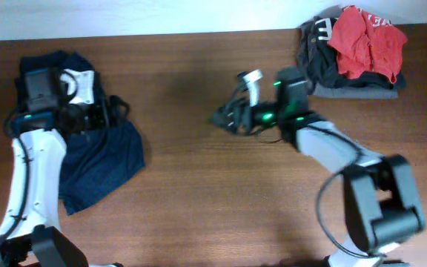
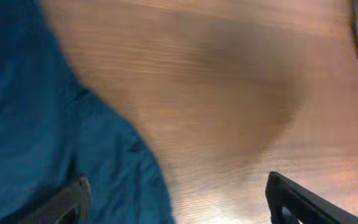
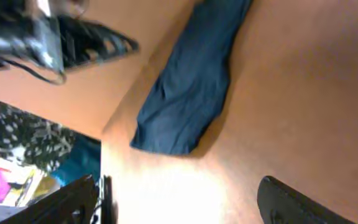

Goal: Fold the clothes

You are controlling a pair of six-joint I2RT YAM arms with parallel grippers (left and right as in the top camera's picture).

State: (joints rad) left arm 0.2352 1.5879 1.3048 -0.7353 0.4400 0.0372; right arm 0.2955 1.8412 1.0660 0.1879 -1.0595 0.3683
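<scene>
From overhead, we are seeing the shorts [image 1: 102, 159] lying along the left edge of the table [image 1: 199, 208]. Their long axis is running from the far left corner toward the near edge, and they are wrinkled and not yet folded. The left gripper [image 1: 117, 110] is hovering over their far half. The right gripper [image 1: 224, 119] is sitting mid-table, well apart, with the shorts off to its left, so we are judging the left arm the nearer. A red garment [image 1: 365, 41] is topping a dark pile [image 1: 325, 70] in the far right corner.

In the left wrist view, the fingers [image 2: 67, 202] are standing wide apart, gripping nothing, with cloth beneath one. In the right wrist view, the jaws are likewise spread and empty, facing the shorts across open wood.
</scene>
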